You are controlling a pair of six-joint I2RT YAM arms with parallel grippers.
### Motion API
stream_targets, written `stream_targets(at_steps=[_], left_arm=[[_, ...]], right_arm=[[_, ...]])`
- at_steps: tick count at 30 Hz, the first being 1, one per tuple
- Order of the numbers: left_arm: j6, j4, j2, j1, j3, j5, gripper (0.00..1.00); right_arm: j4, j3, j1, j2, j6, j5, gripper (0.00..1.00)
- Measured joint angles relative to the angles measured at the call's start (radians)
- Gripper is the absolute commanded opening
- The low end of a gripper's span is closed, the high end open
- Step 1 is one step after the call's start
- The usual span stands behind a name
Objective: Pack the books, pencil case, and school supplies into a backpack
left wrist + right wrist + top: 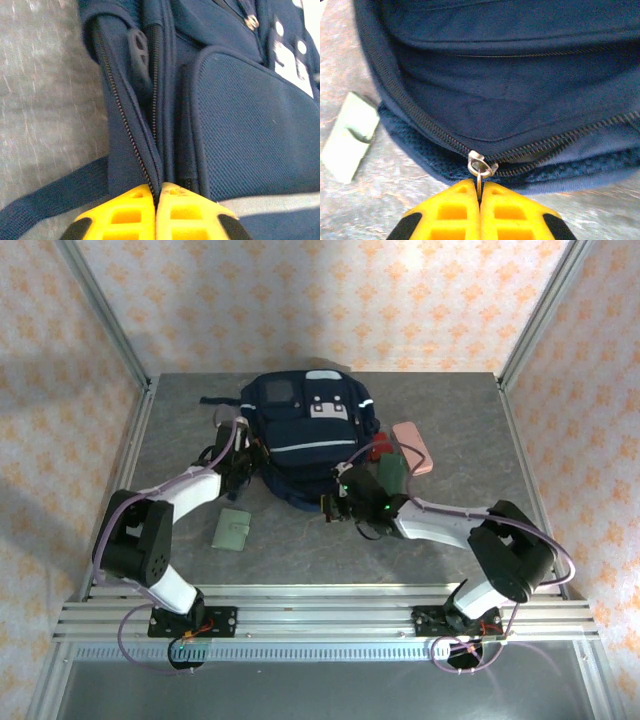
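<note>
Top external view showed a grey speckled table (450, 540) with a large navy blue fabric backpack (305, 435) lying flat on its middle, white and light-blue patches facing up.

The left gripper (240, 465) sat against the backpack's left side. In the left wrist view its yellow fingers (125, 217) were pressed nearly together, and the edge of the backpack (240, 130) with its zipper seam ran straight down into the thin slit between them, so the jaws were clenched on that fabric edge.

The right gripper (335, 502) lay at the backpack's near right corner. In the right wrist view its jaws were clamped tight on the small metal zipper pull (479, 167), with the dark, partly unzipped opening of the backpack (510, 90) just beyond the fingertips.

A pale pink oblong pencil case (413, 447) lay just right of the backpack. A pale green wallet-like square (232, 530) lay on the table near the backpack's near left corner, apart from both grippers. A slim dark green rectangle (392, 472) and a small red square (380, 450) sat between the pencil case and the backpack.
</note>
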Motion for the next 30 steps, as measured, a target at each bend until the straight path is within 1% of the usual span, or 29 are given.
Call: stream_targets(at_steps=[1, 4, 7, 11, 13, 15, 18, 22, 26, 27, 28, 29, 30], left_arm=[[0.003, 0.000, 0.013, 0.003, 0.021, -0.008, 0.44], [0.000, 0.012, 0.001, 0.008, 0.030, -0.007, 0.52], [-0.029, 0.042, -0.078, 0.008, -0.029, 0.009, 0.55], [-0.085, 0.058, -0.254, 0.002, -0.175, 0.032, 0.58], [-0.117, 0.063, -0.328, -0.016, -0.248, 0.035, 0.60], [-0.156, 0.066, -0.377, -0.056, -0.319, 0.034, 0.61], [-0.200, 0.066, -0.378, -0.122, -0.383, 0.027, 0.63], [-0.248, 0.094, -0.321, -0.168, -0.399, 0.012, 0.66], [-0.271, 0.136, -0.214, -0.185, -0.377, -0.014, 0.66], [-0.273, 0.145, -0.183, -0.188, -0.364, -0.022, 0.64], [-0.276, 0.150, -0.158, -0.189, -0.352, -0.031, 0.60], [-0.279, 0.153, -0.135, -0.189, -0.339, -0.037, 0.54], [-0.282, 0.154, -0.110, -0.189, -0.324, -0.043, 0.44]], right_arm=[[0.005, 0.022, 0.009, 0.022, 0.006, -0.011, 0.00], [0.044, 0.070, 0.024, 0.093, 0.035, -0.048, 0.00], [0.081, 0.098, 0.027, 0.155, 0.067, -0.075, 0.00], [0.108, 0.136, 0.034, 0.210, 0.093, -0.103, 0.00], [0.116, 0.156, 0.039, 0.230, 0.100, -0.113, 0.00], [0.122, 0.169, 0.045, 0.240, 0.106, -0.118, 0.00], [0.132, 0.175, 0.051, 0.251, 0.108, -0.121, 0.00], [0.142, 0.175, 0.053, 0.256, 0.111, -0.127, 0.00], [0.144, 0.175, 0.056, 0.256, 0.111, -0.127, 0.00], [0.145, 0.174, 0.056, 0.256, 0.111, -0.127, 0.00], [0.144, 0.173, 0.058, 0.256, 0.110, -0.126, 0.00], [0.143, 0.173, 0.060, 0.256, 0.110, -0.125, 0.00], [0.143, 0.173, 0.062, 0.256, 0.110, -0.122, 0.00]])
